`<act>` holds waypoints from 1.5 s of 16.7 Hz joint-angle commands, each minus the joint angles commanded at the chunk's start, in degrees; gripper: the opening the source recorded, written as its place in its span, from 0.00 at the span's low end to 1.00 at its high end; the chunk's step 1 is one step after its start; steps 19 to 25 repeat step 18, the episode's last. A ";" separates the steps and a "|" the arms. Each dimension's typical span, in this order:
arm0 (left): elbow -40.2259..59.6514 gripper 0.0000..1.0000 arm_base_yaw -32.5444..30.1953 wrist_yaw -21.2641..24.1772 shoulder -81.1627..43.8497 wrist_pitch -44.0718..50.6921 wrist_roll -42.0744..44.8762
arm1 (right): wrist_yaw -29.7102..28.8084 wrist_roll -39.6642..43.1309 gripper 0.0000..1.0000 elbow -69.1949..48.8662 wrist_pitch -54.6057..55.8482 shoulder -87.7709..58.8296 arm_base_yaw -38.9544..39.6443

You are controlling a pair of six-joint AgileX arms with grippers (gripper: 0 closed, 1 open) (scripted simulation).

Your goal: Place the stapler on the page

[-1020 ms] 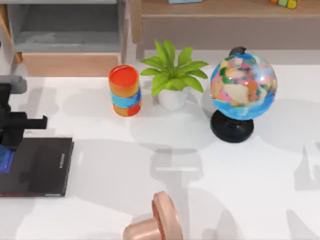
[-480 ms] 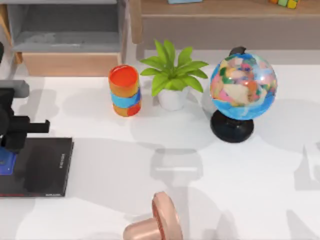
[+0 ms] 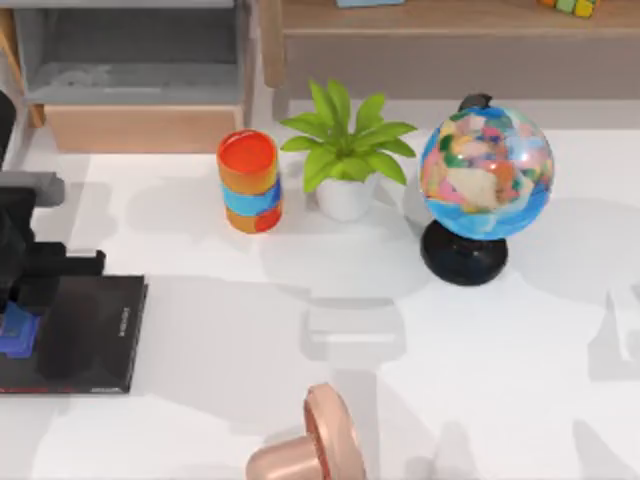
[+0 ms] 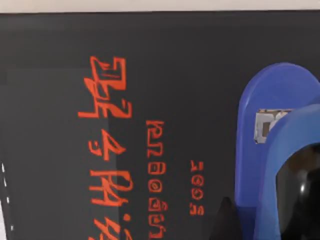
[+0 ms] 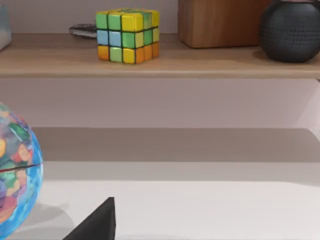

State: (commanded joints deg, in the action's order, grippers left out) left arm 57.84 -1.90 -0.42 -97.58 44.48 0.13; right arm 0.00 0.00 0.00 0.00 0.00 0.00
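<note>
- Left gripper [image 3: 22,318]: jaws clenched on the blue stapler [image 4: 272,150], low over the page.
- Left arm: reaching in over the worktop's [image 3: 300,350] left edge.
- Page [image 3: 90,335]: black, flat, directly beneath the stapler.

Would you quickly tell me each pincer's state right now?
Left pincer: holding the blue stapler over the page.
Right pincer: empty.
</note>
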 joint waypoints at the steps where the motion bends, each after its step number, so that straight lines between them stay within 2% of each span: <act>1: 0.00 0.15 0.00 0.00 0.00 0.00 0.00 | 0.00 0.00 1.00 0.00 0.00 0.00 0.00; 12: 0.00 0.98 0.00 0.00 0.00 0.00 0.00 | 0.00 0.00 1.00 0.00 0.00 0.00 0.00; 25: 0.00 1.00 0.00 0.00 0.00 0.00 0.00 | 0.00 0.00 1.00 0.00 0.00 0.00 0.00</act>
